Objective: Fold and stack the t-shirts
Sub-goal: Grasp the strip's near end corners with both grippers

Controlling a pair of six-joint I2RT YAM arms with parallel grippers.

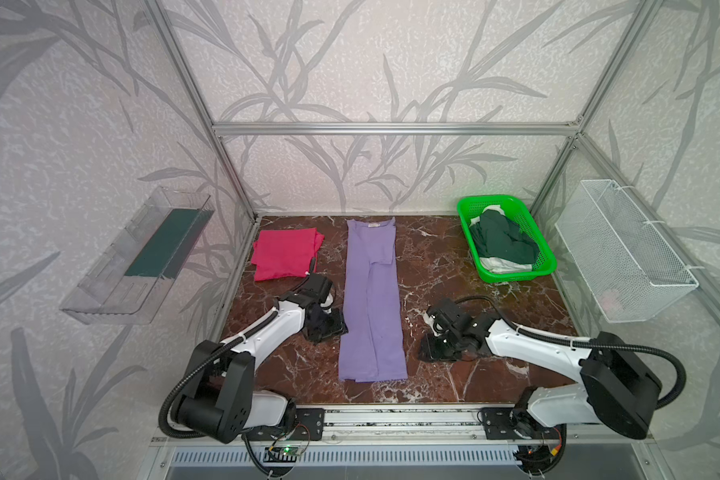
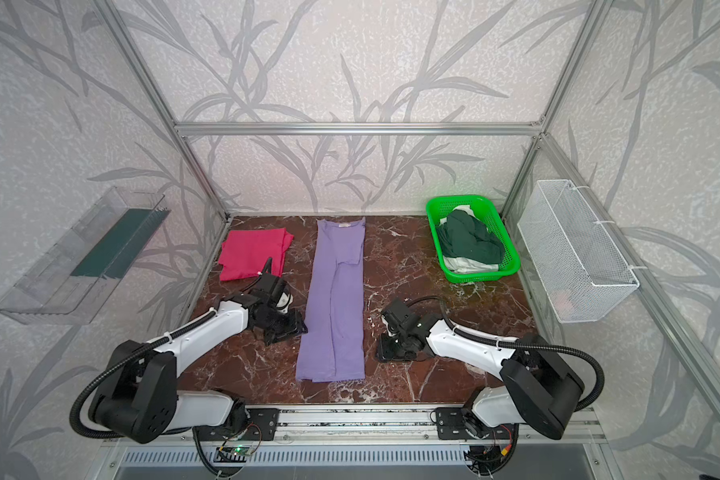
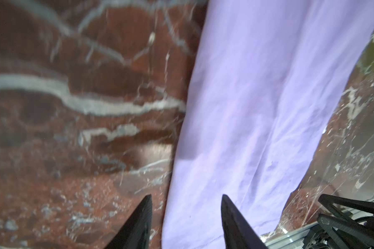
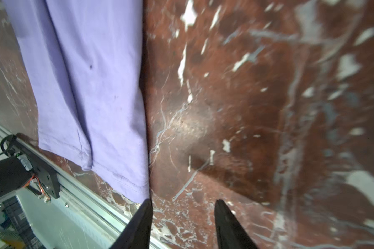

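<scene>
No legible text anywhere — neck label (image 1: 374, 225) on purple t-shirt (image 1: 371, 299) too small to read.

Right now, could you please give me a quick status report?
Both open, empty: left gripper, right gripper flank lavender t-shirt. T-shirt flat, folded to a strip. Nothing blocking.

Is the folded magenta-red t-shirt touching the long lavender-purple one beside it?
Apart. Both top views show bare marble tabletop between the folded magenta-red cotton t-shirt and the long lavender-purple cotton t-shirt.

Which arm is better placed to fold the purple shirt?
Probably right: the right gripper sits open beside the purple shirt at its hem corner; the left gripper is farther up its side.
</scene>
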